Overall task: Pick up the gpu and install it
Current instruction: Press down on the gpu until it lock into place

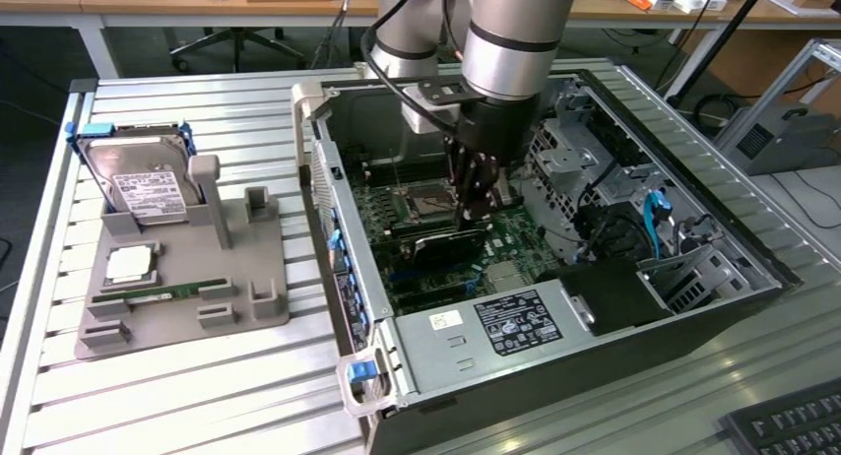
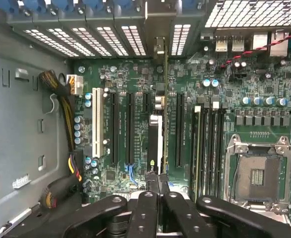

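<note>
Fingers of the black gripper [image 2: 159, 191] are clenching on my thin black-faced gpu card [image 2: 156, 144], standing edge-on over the green motherboard [image 2: 135, 84]; I'm judging it light, stiff, fragile, best pinched along its top edge

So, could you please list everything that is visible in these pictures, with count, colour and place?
gpu: one, black with a green edge, standing on edge over the motherboard slots, gripped by the tool.
computer case: one, grey and black, open, lying on the slatted table.
motherboard: one, green, on the floor of the case.
processor socket: one, silver, empty, on the motherboard.
power supply: one, grey with a black label, at the near end of the case.
parts holder: one, grey, on the table at the exterior view's left.
hard drive: one, silver, leaning in the holder.
RAM stick: one, green, in the holder.
keyboard: one, black, near corner.
tool: one, black, shut on the gpu.
</note>
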